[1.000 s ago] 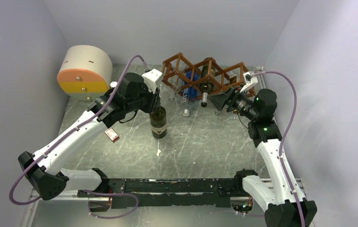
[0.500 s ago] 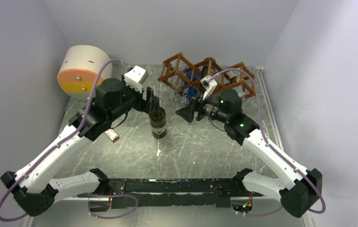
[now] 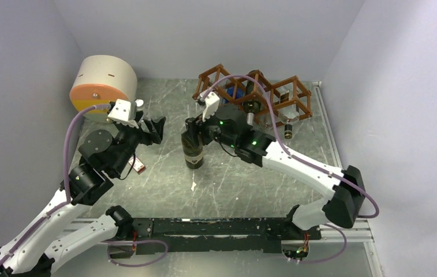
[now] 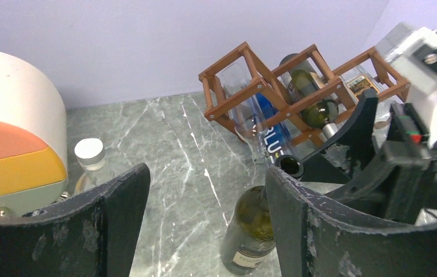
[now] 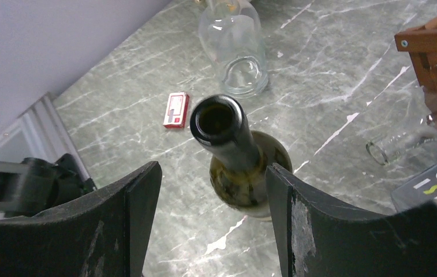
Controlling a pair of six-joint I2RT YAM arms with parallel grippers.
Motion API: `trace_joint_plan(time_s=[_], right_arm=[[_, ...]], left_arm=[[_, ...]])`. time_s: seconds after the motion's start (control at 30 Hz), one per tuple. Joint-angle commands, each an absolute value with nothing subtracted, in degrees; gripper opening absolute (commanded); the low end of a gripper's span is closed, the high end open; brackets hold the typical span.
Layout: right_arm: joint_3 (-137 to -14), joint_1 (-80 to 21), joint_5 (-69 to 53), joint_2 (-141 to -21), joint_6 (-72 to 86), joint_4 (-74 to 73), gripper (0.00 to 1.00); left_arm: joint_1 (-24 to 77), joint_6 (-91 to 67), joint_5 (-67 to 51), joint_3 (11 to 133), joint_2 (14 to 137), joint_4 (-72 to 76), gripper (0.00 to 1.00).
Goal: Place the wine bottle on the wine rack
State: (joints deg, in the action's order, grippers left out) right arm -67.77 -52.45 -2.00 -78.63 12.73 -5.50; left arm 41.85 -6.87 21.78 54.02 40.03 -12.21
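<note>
The wine bottle point(image 3: 193, 151) stands upright and uncorked on the grey surface point(image 3: 233, 182), in front of the wine rack point(image 3: 273, 95), with a red card point(image 3: 138, 166) and a beige-and-orange drum point(image 3: 101, 86) to its left. Half a second ago the left hand point(image 3: 152, 128) was at the bottle's neck; it has drawn back toward the drum, fingers apart and empty, while the right hand point(image 5: 211, 168) has swung over from the rack and now straddles the neck, fingers apart. A dark green bottle point(image 4: 311, 98) and a clear blue-labelled bottle point(image 4: 265, 130) lie in the rack.
</note>
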Motion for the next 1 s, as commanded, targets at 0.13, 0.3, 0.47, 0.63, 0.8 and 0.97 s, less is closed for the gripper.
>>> trace_joint_plan(time_s=[0.13, 0.3, 0.47, 0.63, 0.8, 0.97], right_arm=[[-73.9, -55.0, 12.0, -86.6, 8.9, -4.8, 0.59], [-73.4, -56.0, 15.0, -85.9, 7.7, -2.1, 0.24], [-73.2, -56.1, 17.9, -82.1, 8.1, -1.4, 0.04], [-70.8, -56.1, 19.2, -75.8, 8.8, 1.1, 0.0], [-68.3, -56.1, 17.7, -69.3, 10.4, 3.7, 0.0], [-67.0, -56.1, 14.3, -64.4, 12.0, 4.4, 0.0]], left_arm=[[42.0, -9.1, 24.2, 54.0, 41.9, -14.2, 0.77], [42.0, -9.7, 22.7, 51.3, 43.3, -12.9, 0.77], [42.0, -4.8, 11.0, 45.8, 44.0, -7.1, 0.78], [42.0, -1.7, 0.9, 41.3, 45.0, -2.6, 0.8], [42.0, -3.1, -2.3, 43.0, 49.5, -5.4, 0.91], [42.0, -1.4, -10.9, 43.6, 51.4, -2.6, 0.99]])
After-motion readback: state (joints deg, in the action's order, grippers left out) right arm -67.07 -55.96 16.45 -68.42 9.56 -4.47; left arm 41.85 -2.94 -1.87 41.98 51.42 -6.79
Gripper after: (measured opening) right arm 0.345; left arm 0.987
